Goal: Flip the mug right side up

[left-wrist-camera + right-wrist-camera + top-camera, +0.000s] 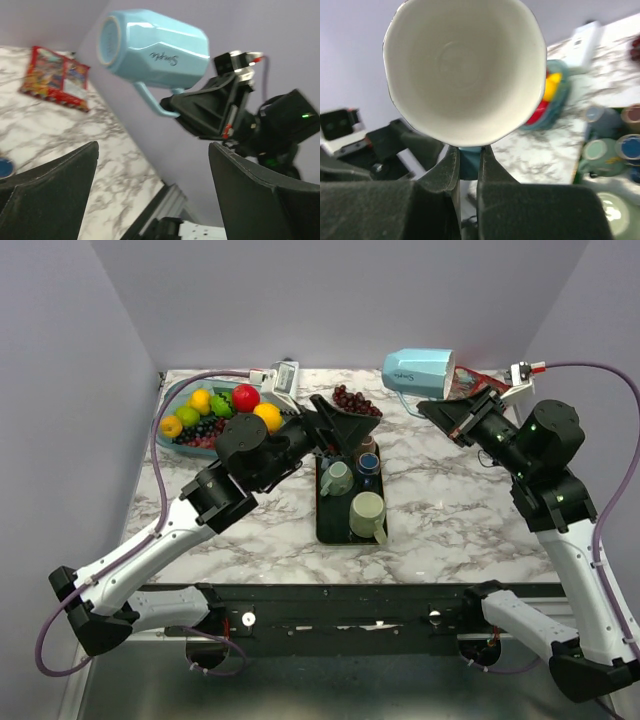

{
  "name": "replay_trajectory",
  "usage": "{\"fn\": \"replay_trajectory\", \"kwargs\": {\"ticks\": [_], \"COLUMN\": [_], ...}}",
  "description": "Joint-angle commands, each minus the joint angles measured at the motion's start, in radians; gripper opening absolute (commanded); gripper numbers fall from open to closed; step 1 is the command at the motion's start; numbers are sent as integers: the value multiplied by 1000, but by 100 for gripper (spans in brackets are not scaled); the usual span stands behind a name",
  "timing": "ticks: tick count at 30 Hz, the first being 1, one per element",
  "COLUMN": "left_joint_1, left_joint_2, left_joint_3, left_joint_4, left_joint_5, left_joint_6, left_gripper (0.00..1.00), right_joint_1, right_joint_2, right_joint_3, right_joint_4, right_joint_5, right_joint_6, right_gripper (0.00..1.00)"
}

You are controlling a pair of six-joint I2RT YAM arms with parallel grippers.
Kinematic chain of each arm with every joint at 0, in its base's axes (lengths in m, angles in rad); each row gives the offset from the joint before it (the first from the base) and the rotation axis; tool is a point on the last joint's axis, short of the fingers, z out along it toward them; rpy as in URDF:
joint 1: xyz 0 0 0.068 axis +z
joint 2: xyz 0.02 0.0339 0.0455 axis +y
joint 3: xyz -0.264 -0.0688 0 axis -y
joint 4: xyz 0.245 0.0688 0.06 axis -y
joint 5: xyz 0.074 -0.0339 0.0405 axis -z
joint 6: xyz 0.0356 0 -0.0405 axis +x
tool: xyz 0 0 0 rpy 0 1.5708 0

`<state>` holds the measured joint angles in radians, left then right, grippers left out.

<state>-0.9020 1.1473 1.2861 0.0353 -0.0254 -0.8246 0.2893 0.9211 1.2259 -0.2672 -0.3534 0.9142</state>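
Note:
The light blue faceted mug (418, 371) is held in the air on its side at the back right, its mouth toward the right arm. My right gripper (447, 412) is shut on its handle. In the right wrist view the white inside of the mug (465, 70) fills the top, and the gripper (469, 152) pinches the blue handle (469, 165). The left wrist view shows the mug (155, 47) lying sideways with its base to the left. My left gripper (345, 425) is open and empty above the tray, its fingers (55, 175) spread wide.
A black tray (330, 525) with several small cups lies mid-table. A teal bowl of fruit (172, 445) stands at the back left, with grapes (355, 400) and a white device (283, 375) behind the tray. A red snack packet (480, 378) lies at the back right.

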Motion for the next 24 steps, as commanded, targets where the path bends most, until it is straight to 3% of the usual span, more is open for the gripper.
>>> {"fn": "replay_trajectory", "kwargs": {"ticks": [1, 5, 10, 24], "left_joint_1": [26, 44, 58, 104], "left_joint_2": [-44, -20, 43, 114], "left_joint_3": [-34, -18, -11, -65], "left_joint_4": [-244, -440, -500, -439], "left_joint_5": [-148, -246, -266, -331], "left_joint_6": [114, 162, 231, 329], "left_gripper": [99, 99, 99, 99], "right_joint_1": [2, 2, 4, 7], "right_joint_2": [25, 74, 153, 538], "right_joint_3": [90, 58, -61, -22], "right_joint_4": [-207, -280, -251, -222], "right_joint_5": [301, 490, 611, 591], "right_joint_6": [-263, -422, -525, -601], "right_gripper": [1, 1, 1, 1]}}
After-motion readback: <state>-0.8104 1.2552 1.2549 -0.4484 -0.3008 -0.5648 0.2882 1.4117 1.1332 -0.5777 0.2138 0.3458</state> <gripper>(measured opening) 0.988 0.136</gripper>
